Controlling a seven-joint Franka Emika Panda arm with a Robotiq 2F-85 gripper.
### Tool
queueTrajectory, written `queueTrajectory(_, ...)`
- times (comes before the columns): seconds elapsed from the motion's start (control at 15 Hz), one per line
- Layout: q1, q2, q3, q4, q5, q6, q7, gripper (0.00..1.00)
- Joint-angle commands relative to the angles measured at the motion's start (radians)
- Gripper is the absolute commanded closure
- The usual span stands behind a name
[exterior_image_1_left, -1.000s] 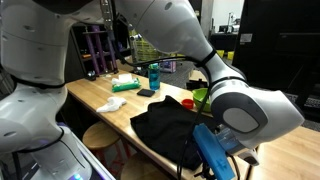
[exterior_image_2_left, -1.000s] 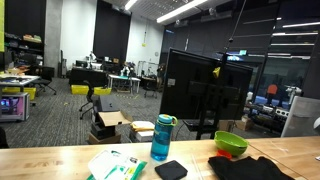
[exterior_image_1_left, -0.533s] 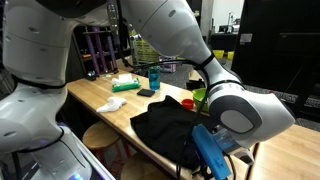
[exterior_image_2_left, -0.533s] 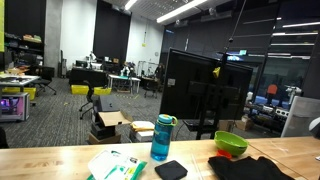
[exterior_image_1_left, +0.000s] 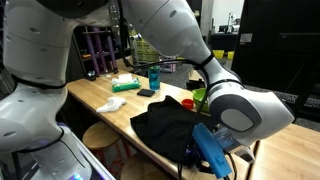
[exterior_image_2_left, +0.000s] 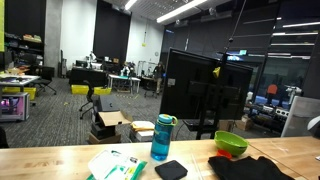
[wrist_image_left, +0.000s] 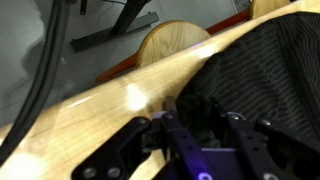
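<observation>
Black cloth (wrist_image_left: 265, 70) lies just beside my gripper (wrist_image_left: 195, 122) at the wooden table (wrist_image_left: 100, 112) edge. Pose unchanged from earlier; finger spread: partly open; whether moving: cannot tell.

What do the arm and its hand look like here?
The arm is glossy white, built of rounded segments with dark bands at the joints and a grey round cap at the wrist. The hand is black with jointed fingers; a blue part shows beside it.
</observation>
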Motion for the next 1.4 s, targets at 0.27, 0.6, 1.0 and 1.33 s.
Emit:
queueTrajectory(0.27,-0.001,-0.04,0.017,-0.031,-0.012,0.011,0.015,0.98)
queueTrajectory(0.6,0.025,-0.104,0.035,-0.059,-0.014,0.008,0.013,0.98)
queueTrajectory(1.0,0.089,-0.199,0.034,-0.106,-0.036,0.004,0.001,0.98)
queueTrajectory(1.33,0.174,-0.269,0.032,-0.173,-0.081,0.005,0.001,0.98)
